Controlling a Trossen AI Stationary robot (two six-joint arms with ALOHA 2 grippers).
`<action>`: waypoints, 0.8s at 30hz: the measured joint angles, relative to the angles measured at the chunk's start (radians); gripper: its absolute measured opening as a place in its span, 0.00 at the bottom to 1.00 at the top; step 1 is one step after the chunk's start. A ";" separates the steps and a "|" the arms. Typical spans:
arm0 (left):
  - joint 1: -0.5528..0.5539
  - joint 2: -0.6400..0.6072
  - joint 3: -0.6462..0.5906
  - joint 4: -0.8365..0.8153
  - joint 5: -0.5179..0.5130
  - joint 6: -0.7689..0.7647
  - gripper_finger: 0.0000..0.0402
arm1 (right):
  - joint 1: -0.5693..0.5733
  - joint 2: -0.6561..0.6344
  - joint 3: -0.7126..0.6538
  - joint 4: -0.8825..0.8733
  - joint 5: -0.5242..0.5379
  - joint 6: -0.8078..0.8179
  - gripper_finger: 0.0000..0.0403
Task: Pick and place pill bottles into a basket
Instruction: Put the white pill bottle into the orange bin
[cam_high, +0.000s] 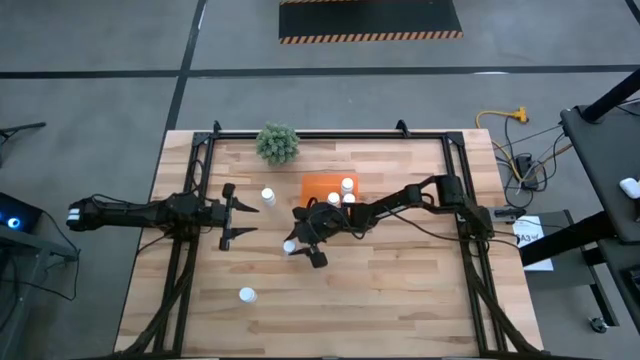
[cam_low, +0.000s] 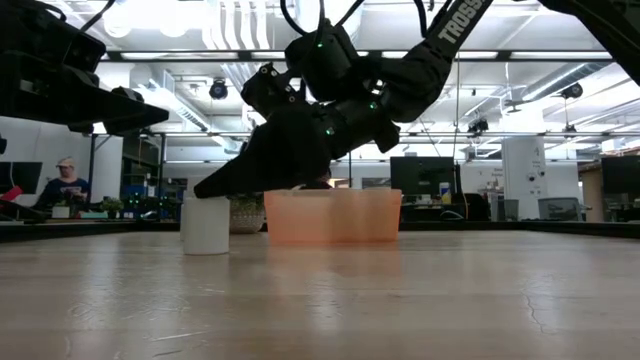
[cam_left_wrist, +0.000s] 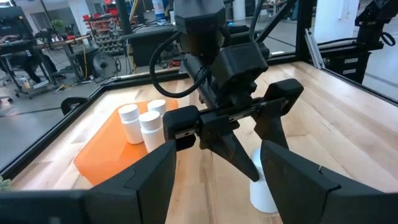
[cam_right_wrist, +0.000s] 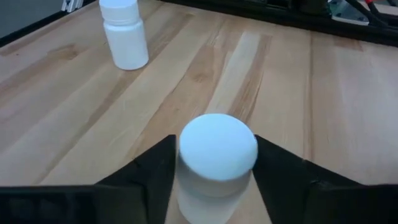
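Note:
The orange basket (cam_high: 318, 186) lies at the table's middle with three white pill bottles (cam_high: 347, 185) standing in it; they also show in the left wrist view (cam_left_wrist: 140, 124). My right gripper (cam_high: 297, 246) reaches past the basket's near left corner, its fingers on either side of one pill bottle (cam_right_wrist: 217, 149) that stands on the table. Two more bottles stand free on their bases, one left of the basket (cam_high: 267, 196) and one near the front (cam_high: 247, 294). My left gripper (cam_high: 240, 214) hovers open and empty left of them. My right gripper pinches the bottle at its white cap (cam_right_wrist: 186, 155) between its two fingers, one on each side. The fingers slant down at it from the table's right. The bottle is upright with its base on the table (cam_left_wrist: 264, 202).
A green bushy plant (cam_high: 277, 143) stands at the far edge, left of the basket. Dark frame rails run along the table's left (cam_high: 190, 180) and right (cam_high: 465, 200) sides. Bare wood lies on the near half of the table.

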 joint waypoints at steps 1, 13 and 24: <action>0.000 0.000 0.000 0.000 0.000 0.000 0.54 | -0.001 0.000 0.000 0.000 0.000 0.002 0.44; 0.000 0.001 0.000 0.000 0.000 0.000 0.54 | -0.016 -0.075 0.000 -0.033 0.008 0.074 0.36; 0.000 0.000 0.000 0.000 0.000 0.000 0.54 | -0.046 -0.261 -0.013 -0.255 0.105 0.037 0.36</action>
